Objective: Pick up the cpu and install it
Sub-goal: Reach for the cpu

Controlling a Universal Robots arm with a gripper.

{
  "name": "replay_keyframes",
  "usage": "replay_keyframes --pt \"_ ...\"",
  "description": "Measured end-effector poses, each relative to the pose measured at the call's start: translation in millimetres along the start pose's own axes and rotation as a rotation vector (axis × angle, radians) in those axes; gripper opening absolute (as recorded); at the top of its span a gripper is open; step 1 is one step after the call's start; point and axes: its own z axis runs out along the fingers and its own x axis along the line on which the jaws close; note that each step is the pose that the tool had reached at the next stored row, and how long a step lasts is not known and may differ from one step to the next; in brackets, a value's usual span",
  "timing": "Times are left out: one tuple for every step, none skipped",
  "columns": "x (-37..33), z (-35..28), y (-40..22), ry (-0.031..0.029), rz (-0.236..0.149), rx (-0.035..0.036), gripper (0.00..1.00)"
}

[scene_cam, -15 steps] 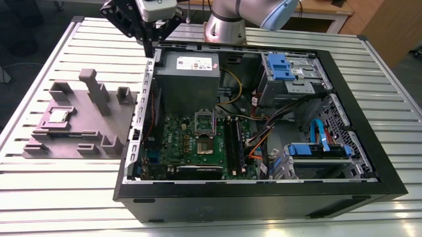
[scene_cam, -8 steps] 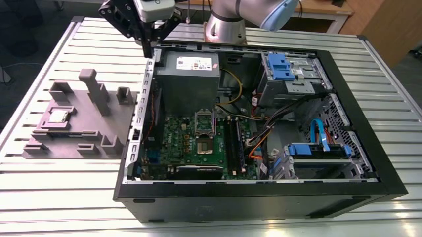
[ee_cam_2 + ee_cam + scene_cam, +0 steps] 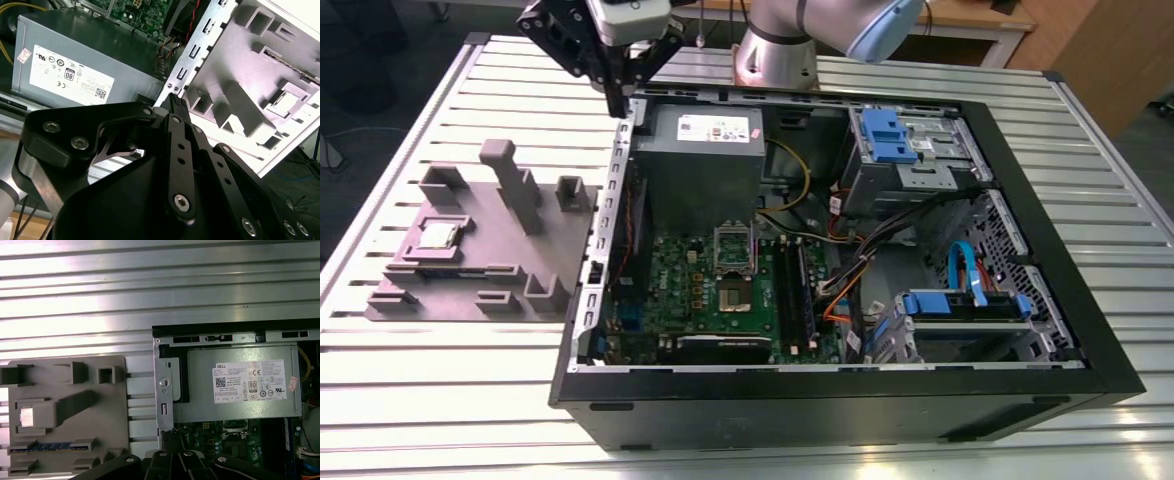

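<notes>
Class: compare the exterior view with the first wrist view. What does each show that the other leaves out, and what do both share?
Exterior view: the arm's base, blue drive bays, a blue cable. First wrist view: a blue strip in the grey holder. Both: the cpu in that holder, the power supply, the gripper.

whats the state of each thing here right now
cpu: lying flat in the grey holder, not gripped
claw: shut, empty, hanging over the case's edge
computer case: on its side, open on top
grey holder: flat on the table, beside the case
</notes>
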Motion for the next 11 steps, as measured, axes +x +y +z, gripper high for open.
replay_keyframes --pt "0.4 0.1 0.0 0.0001 0.0 0.0 0.1" --pt "0.8 0.2 -0.1 0.0003 0.0 0.0 0.1" --pt "1.4 0.3 -0.1 0.0005 0.0 0.0 0.1" --pt "1.9 0.4 -0.2 0.0007 0.0 0.0001 0.1" --pt "2.2 0.5 -0.2 0.0009 0.0 0.0001 0.1" --pt "2.6 0.6 -0.2 0.0011 0.0 0.0001 0.1" --pt "2.9 0.7 -0.3 0.0014 0.0 0.0001 0.1" --pt "3.4 0.8 -0.3 0.0017 0.0 0.0001 0.1" --pt "4.0 0.9 -0.4 0.0019 0.0 0.0002 0.1" --pt "4.8 0.9 -0.4 0.0021 0.0 0.0003 0.1" --pt "5.9 1.0 -0.5 0.0021 0.0 0.0003 0.1"
